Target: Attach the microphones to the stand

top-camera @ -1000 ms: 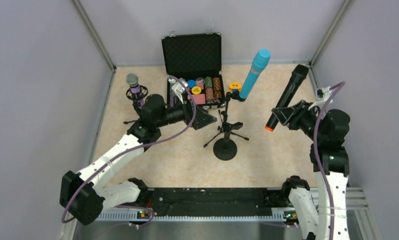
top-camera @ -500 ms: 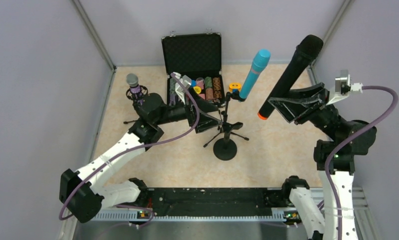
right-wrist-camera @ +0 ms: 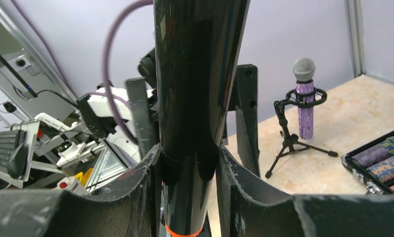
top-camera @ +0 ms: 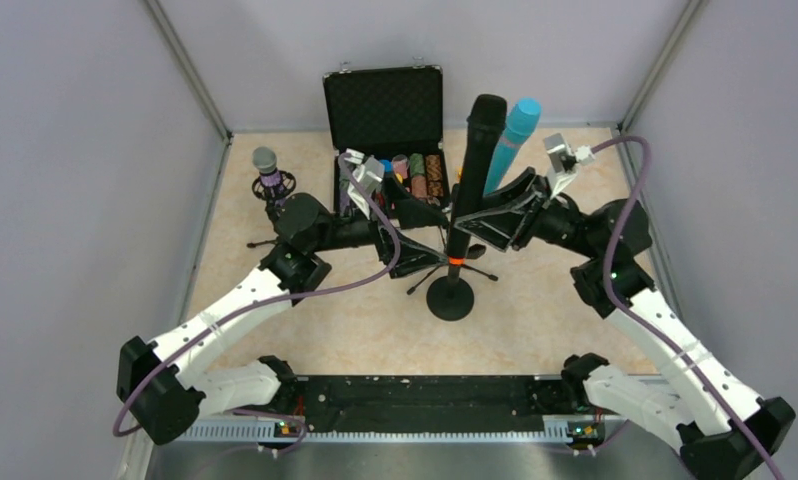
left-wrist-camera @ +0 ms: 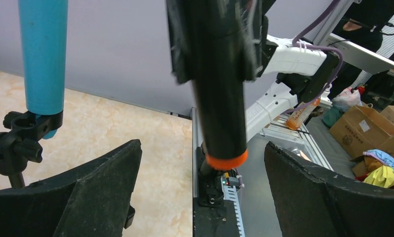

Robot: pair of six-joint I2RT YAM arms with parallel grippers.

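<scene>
Centrally on the table stood the round-based stand (top-camera: 450, 297), and everything below is placed against it. The black microphone (top-camera: 472, 170) stood nearly upright directly behind and above that stand, head up, its orange ring (top-camera: 455, 262) at the lower end just over the stand's base in the top view. Whether that end touched any part of the stand could not be told. The right gripper (top-camera: 485, 215) was clenched around the microphone's body, reaching in from the stand's right. In the right wrist view its fingers (right-wrist-camera: 131, 197) pressed against both sides of the black barrel (right-wrist-camera: 195, 98).

The left gripper (top-camera: 415, 222) hung just left of the stand with its jaws spread wide and gripping nothing. In the left wrist view the orange-ended barrel (left-wrist-camera: 219, 98) showed between and beyond the two fingers (left-wrist-camera: 101, 192), apart from both.

The cyan microphone (top-camera: 510, 145) leaned behind and slightly right of the stand, its lower end seated in a black clip (left-wrist-camera: 24, 128). The glittery purple microphone (top-camera: 268, 172) stood upright in a small tripod holder (right-wrist-camera: 291, 140), well off to the stand's left. An open black case (top-camera: 383, 100) of coloured chips lay behind the stand, against the back wall.
</scene>
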